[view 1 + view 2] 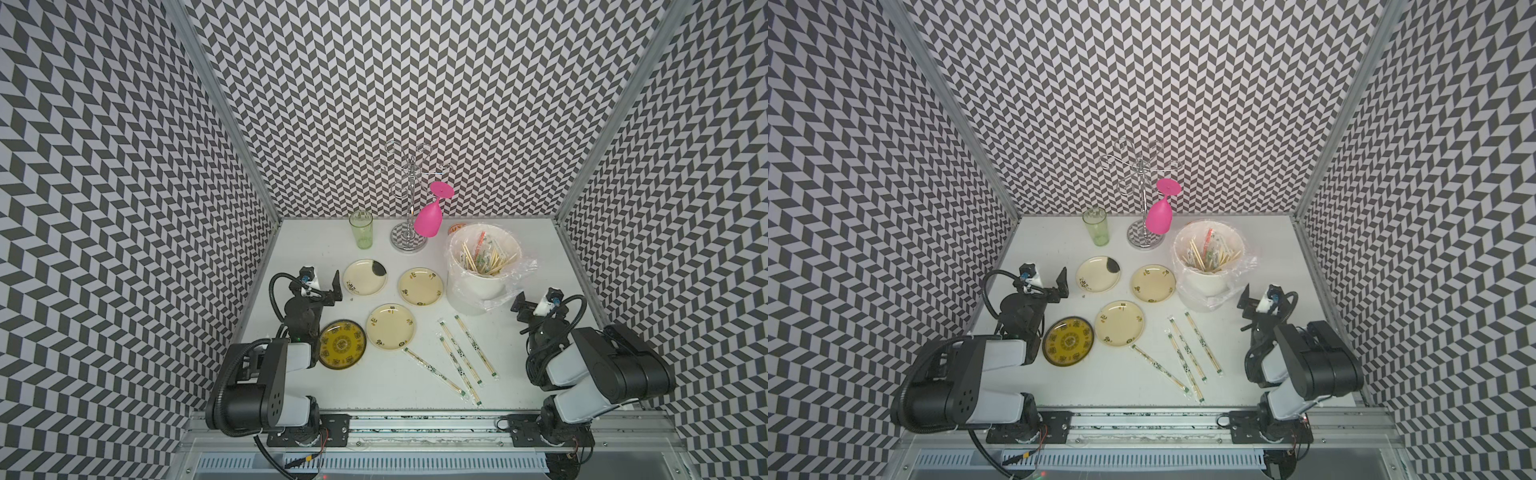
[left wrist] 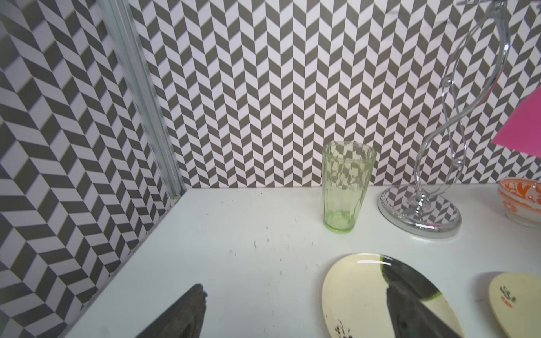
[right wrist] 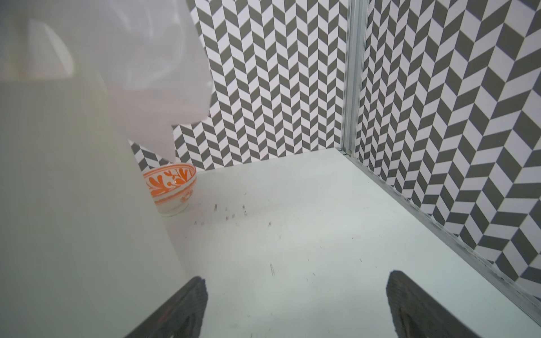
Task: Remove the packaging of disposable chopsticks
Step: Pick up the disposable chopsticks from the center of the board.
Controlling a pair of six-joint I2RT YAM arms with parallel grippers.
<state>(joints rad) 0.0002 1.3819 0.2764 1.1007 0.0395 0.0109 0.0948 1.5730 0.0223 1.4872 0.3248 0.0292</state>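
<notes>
- Four pairs of disposable chopsticks [image 1: 432,371] lie in both top views on the near right of the worktop [image 1: 374,390]. Each is sealed in its packaging [image 1: 476,346]. They are loosely fanned between the two arms, I judge so that either arm can reach them.
- Nothing is started: my left fingers [image 1: 336,286] hang spread wide at the left, just beside the plates [image 1: 390,325]. My right fingers [image 1: 519,300] are spread wide at the right, beside the white bucket [image 1: 473,291]. Both are empty and well apart from the sleeves.
- That bucket, lined with a clear bag [image 1: 519,266], holds loose sticks and printed wrappers, so I take it as the place for waste. The four plates left of the sleeves may be meant for freed sticks, though I can't be sure.
- Sleeve print shows small black-and-white panda marks and green ends, with no lettering I can read from up here.
- Left wrist view: the fingers [image 2: 181,313] stand open over bare worktop and the edge of a cream plate [image 2: 351,292]. Farther off are a green glass [image 2: 348,187] and a chrome rack base [image 2: 418,222]. The neighbouring plate [image 2: 508,298] carries a small dark-and-red mark, too small to read. No chopsticks show here.
- Right wrist view: the fingers [image 3: 181,310] are open with nothing between them. The bucket wall is close and blurred, with an orange-patterned bowl [image 3: 171,187] behind it. No writing shows, and the sleeves are out of sight.
</notes>
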